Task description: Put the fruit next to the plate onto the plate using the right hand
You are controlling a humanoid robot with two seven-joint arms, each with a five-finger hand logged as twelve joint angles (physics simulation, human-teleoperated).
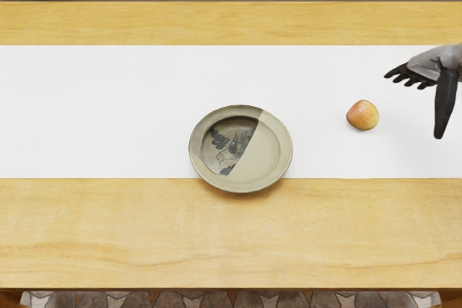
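table (pixel 231 229): wood, white runner (pixel 108 106) across its middle | plate (pixel 278 171): on runner, centre | right hand (pixel 432 73): at right edge, fingers spread, holding nothing | apple (pixel 362 115): on runner, between plate and hand, touching neither

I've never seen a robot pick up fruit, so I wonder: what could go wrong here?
The apple is round and lies free on the white strip; a finger of the open right hand could nudge it rolling before a grip forms.
The plate sits apart, to the apple's left, so a loose grip might drop it on the way.
The plate's rim looks low; released carelessly, the apple might roll off.
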